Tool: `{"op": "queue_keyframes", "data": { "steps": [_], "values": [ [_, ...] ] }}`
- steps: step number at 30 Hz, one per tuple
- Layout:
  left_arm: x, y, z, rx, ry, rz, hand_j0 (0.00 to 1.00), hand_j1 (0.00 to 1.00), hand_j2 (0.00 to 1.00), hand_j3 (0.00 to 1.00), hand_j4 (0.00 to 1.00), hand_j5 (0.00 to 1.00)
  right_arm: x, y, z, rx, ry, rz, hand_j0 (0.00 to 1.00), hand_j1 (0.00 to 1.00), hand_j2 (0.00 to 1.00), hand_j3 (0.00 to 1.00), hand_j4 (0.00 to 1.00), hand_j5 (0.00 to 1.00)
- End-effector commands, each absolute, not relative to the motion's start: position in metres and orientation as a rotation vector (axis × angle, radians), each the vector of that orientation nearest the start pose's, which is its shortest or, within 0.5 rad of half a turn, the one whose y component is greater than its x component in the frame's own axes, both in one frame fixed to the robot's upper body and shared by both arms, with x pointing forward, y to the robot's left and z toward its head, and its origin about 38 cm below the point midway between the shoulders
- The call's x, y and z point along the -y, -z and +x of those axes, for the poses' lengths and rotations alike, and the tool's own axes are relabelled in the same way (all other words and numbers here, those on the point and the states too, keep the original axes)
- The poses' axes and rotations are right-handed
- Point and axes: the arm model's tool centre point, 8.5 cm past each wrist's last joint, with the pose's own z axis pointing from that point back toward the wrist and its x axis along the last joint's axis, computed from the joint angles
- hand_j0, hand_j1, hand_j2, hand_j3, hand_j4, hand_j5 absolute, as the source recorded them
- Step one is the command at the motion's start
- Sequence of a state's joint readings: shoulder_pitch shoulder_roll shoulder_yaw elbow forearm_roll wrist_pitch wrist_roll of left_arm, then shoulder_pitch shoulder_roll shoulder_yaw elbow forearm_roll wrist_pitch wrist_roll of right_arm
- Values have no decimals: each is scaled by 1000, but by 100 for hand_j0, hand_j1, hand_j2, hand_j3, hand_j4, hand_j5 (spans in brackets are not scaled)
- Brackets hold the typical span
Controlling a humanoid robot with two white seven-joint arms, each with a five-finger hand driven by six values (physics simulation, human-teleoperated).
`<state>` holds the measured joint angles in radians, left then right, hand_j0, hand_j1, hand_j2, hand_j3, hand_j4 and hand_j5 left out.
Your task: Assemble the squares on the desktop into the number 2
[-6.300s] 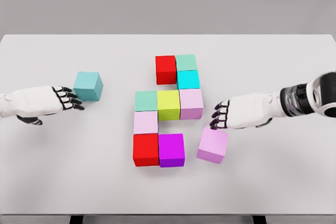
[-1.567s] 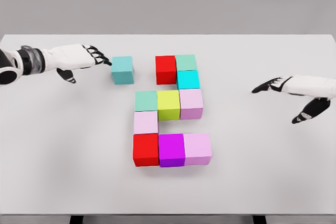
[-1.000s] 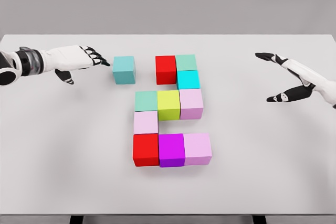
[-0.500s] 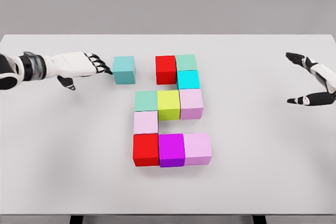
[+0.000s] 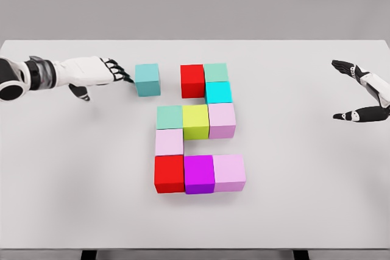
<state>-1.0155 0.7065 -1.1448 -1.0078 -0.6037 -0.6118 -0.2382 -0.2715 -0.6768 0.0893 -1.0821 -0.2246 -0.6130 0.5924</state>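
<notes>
A teal cube [image 5: 147,80] stands alone on the white table [image 5: 73,175], a small gap left of the red cube [image 5: 192,81] that heads the block pattern. My left hand [image 5: 116,72] reaches in from the left, its straight fingertips against the teal cube's left face, holding nothing. The pattern runs from the red and green cubes at the top through a cyan cube [image 5: 218,92], a middle row with a yellow-green cube [image 5: 195,121], down to a bottom row ending in a pink cube [image 5: 229,172]. My right hand [image 5: 361,94] hovers spread open at the far right edge.
The table's back edge [image 5: 195,41] lies just behind the top row of cubes. Bare tabletop surrounds the pattern on the left, right and front.
My left hand has pushed the teal cube to the right, toward the red cube. The right hand, having set the pink cube into the bottom row, has withdrawn to the right edge.
</notes>
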Motion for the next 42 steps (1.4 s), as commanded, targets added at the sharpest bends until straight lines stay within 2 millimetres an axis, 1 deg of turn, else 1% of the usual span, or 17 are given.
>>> {"op": "queue_keyframes", "data": {
  "steps": [1, 3, 5, 6, 8, 14, 18, 25, 29, 33, 38, 41, 42],
  "values": [
    [-310, -173, 507, 1132, 2255, 581, 100, 100, 100, 100, 100, 100, 447, -141, 400, 1677, -952, -103, 100, 100, 100, 100, 100, 100],
    [-313, -175, 509, 1128, 2249, 590, 100, 100, 100, 100, 100, 100, 447, -141, 400, 1677, -952, -103, 100, 100, 100, 100, 100, 100],
    [-305, -176, 515, 1138, 2245, 590, 100, 100, 100, 100, 100, 100, 446, -141, 400, 1677, -954, -103, 100, 100, 100, 100, 100, 100],
    [-305, -176, 515, 1138, 2244, 590, 100, 100, 100, 100, 100, 100, 446, -142, 400, 1678, -953, -103, 100, 100, 100, 100, 100, 100],
    [-296, -175, 517, 1153, 2251, 580, 100, 100, 100, 100, 100, 100, 446, -142, 400, 1678, -953, -103, 100, 100, 100, 100, 100, 100],
    [-285, -174, 516, 1176, 2261, 567, 100, 100, 100, 100, 100, 100, 446, -142, 400, 1678, -953, -103, 100, 100, 100, 100, 100, 100],
    [-278, -175, 517, 1191, 2268, 560, 100, 100, 100, 100, 100, 100, 441, -145, 400, 1691, -972, -97, 100, 100, 100, 100, 100, 100],
    [-283, -173, 518, 1178, 2259, 563, 100, 100, 100, 100, 100, 100, 441, -145, 399, 1691, -971, -95, 100, 100, 100, 100, 100, 100],
    [-288, -178, 522, 1165, 2247, 584, 100, 100, 100, 100, 100, 100, 441, -145, 399, 1690, -970, -96, 100, 100, 100, 100, 100, 100],
    [-291, -178, 526, 1154, 2235, 591, 100, 100, 100, 100, 100, 100, 441, -145, 399, 1692, -970, -97, 100, 100, 100, 100, 100, 100],
    [-278, -176, 527, 1175, 2242, 575, 100, 100, 100, 100, 100, 100, 441, -144, 399, 1689, -971, -95, 100, 100, 100, 100, 100, 100],
    [-277, -175, 527, 1174, 2244, 573, 100, 100, 100, 100, 100, 100, 441, -144, 399, 1689, -971, -95, 100, 100, 100, 100, 100, 100],
    [-272, -175, 527, 1185, 2247, 568, 100, 100, 100, 100, 100, 100, 441, -145, 399, 1690, -970, -96, 100, 100, 100, 100, 100, 100]
  ]
}}
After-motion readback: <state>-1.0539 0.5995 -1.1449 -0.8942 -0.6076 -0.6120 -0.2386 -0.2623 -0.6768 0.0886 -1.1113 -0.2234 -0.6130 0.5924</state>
